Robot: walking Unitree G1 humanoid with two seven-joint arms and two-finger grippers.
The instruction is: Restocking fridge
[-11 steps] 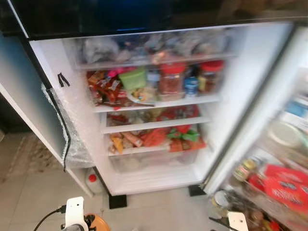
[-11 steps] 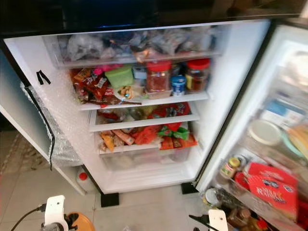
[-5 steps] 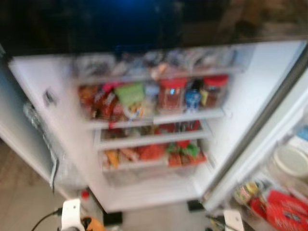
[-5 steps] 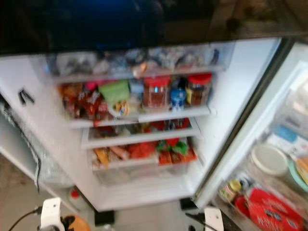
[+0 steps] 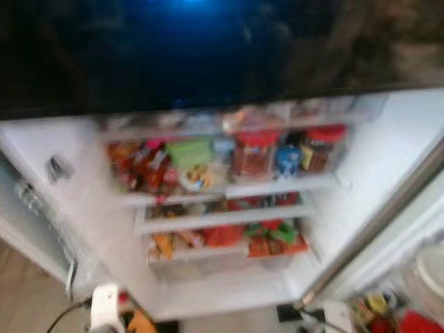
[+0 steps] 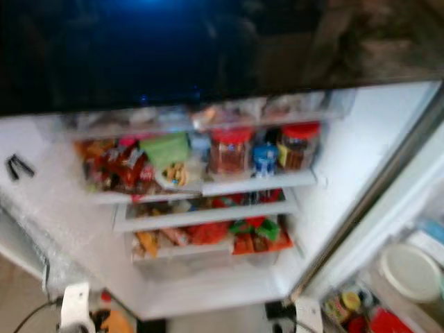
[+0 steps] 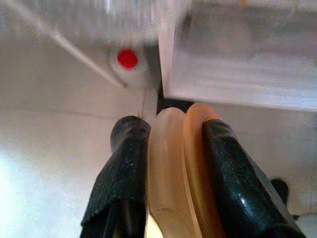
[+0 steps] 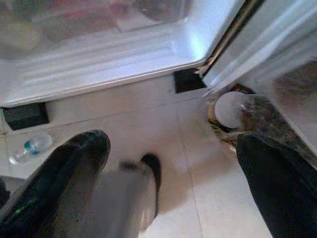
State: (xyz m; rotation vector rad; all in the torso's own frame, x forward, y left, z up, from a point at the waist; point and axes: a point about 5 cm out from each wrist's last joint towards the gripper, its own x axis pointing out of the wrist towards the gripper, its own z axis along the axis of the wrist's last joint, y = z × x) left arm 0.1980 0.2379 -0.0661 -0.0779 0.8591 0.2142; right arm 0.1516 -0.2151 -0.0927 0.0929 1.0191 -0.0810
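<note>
on my left, the left gripper [image 7: 171, 163] is clamped on an orange, rounded item [image 7: 178, 173], held low over the tiled floor [image 7: 54, 129] near a red-capped bottle [image 7: 128, 58]. ahead i see the open fridge [image 6: 361, 146], blurred, its shelves packed: a green tub [image 6: 165, 148], red-lidded jars [image 6: 231, 149]. on my right, the right gripper [image 8: 173, 183] hangs with fingers spread apart, holding nothing, near the fridge's foot.
</note>
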